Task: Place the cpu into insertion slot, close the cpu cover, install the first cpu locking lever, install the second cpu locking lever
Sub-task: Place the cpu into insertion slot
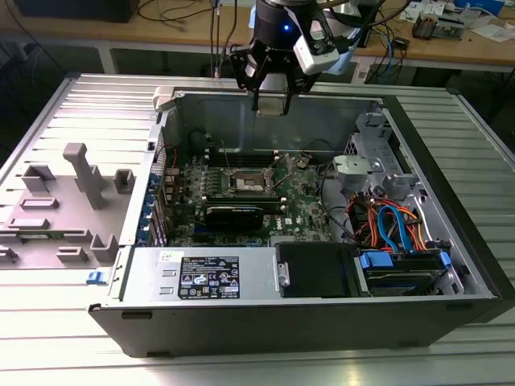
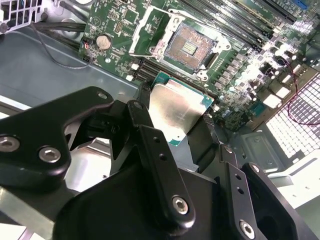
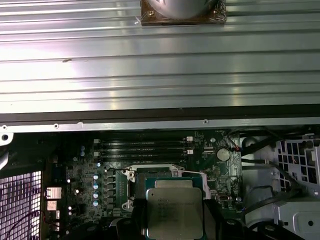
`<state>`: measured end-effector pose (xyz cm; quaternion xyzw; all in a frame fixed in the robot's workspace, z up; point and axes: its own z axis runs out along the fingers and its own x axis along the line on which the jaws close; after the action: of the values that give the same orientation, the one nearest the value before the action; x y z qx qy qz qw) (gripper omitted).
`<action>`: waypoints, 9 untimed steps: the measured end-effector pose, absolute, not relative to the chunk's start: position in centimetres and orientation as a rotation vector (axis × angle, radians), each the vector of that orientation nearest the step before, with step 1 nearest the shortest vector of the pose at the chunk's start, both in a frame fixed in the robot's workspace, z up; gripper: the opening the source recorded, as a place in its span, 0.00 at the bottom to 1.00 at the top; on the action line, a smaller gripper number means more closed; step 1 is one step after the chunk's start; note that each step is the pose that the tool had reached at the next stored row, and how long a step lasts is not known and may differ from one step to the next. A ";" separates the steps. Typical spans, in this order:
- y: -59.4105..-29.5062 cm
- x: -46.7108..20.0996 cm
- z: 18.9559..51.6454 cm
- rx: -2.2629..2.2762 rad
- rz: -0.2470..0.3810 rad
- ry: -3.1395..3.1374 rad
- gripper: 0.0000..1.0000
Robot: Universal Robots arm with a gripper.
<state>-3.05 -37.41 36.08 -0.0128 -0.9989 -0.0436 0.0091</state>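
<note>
My gripper [image 1: 269,103] hangs above the back wall of the open computer case, shut on the cpu [image 2: 176,111], a flat square chip with a silvery top held by its edges between the black fingers [image 2: 146,107]. In the first wrist view the cpu [image 3: 174,211] hides part of the socket beneath it. The insertion slot [image 2: 192,46] lies uncovered on the green board, its dark centre showing, also seen in the exterior view [image 1: 245,183]. The cpu cover [image 2: 142,36], a thin metal frame, stands swung open beside the slot. The cpu is well above the slot and apart from it.
Long memory slots [image 2: 240,25] run beside the socket. A black card [image 1: 233,215] lies nearer the case front. Orange and blue cables [image 1: 386,225] and a drive cage fill the exterior view's right. A grey fixture [image 1: 76,193] sits on the ribbed table at that view's left.
</note>
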 end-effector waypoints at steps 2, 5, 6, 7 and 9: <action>-37.6 -3.1 36.1 -0.040 -0.136 -3.120 0.55; -37.8 -3.1 36.1 -0.040 -0.136 -3.120 0.55; -37.8 -3.1 36.1 -0.040 -0.136 -3.120 0.55; -37.8 -3.1 36.1 -0.040 -0.136 -3.120 0.55; -37.9 -3.1 36.1 -0.040 -0.136 -3.120 0.55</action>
<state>-3.06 -37.88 36.08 -0.0128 -0.9989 -0.0436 0.0091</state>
